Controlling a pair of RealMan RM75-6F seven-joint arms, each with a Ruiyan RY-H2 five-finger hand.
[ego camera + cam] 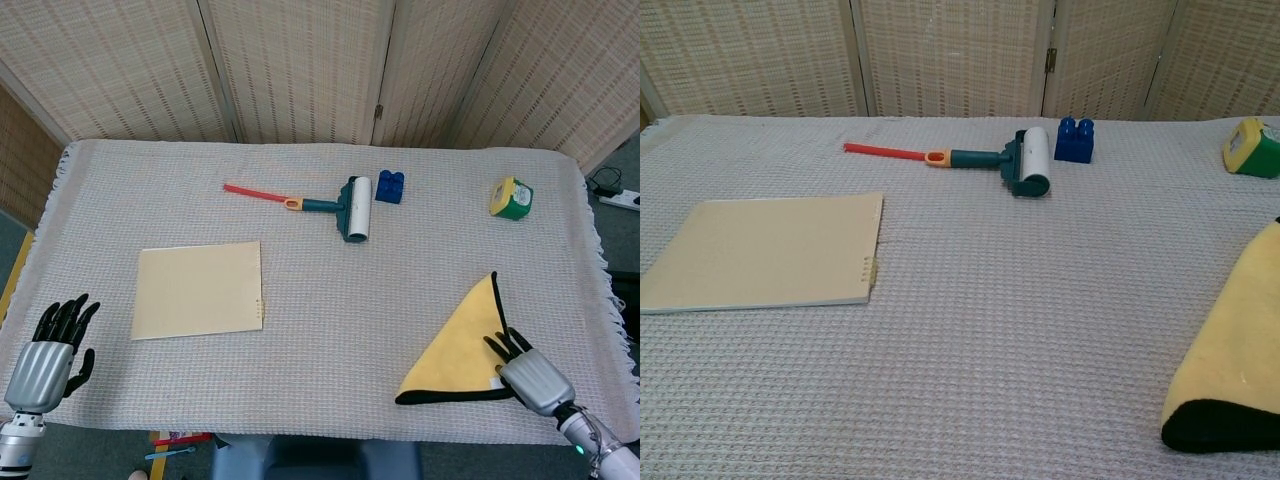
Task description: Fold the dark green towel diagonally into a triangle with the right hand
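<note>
Towel [463, 345] lies as a yellow-faced triangle with dark green edging on the table [320, 290], well right of and nearer than the lint roller [345, 207], landmark here. Looks soft, light, limp, likely grippy on the woven cover; best taken by pinching a corner or edge. Left robot hand [45, 355] sits far left of the roller, over the table's near left corner, fingers spread, empty. Right robot hand [530, 372] rests at the towel's near right corner; whether it pinches the cloth cannot be told.
</note>
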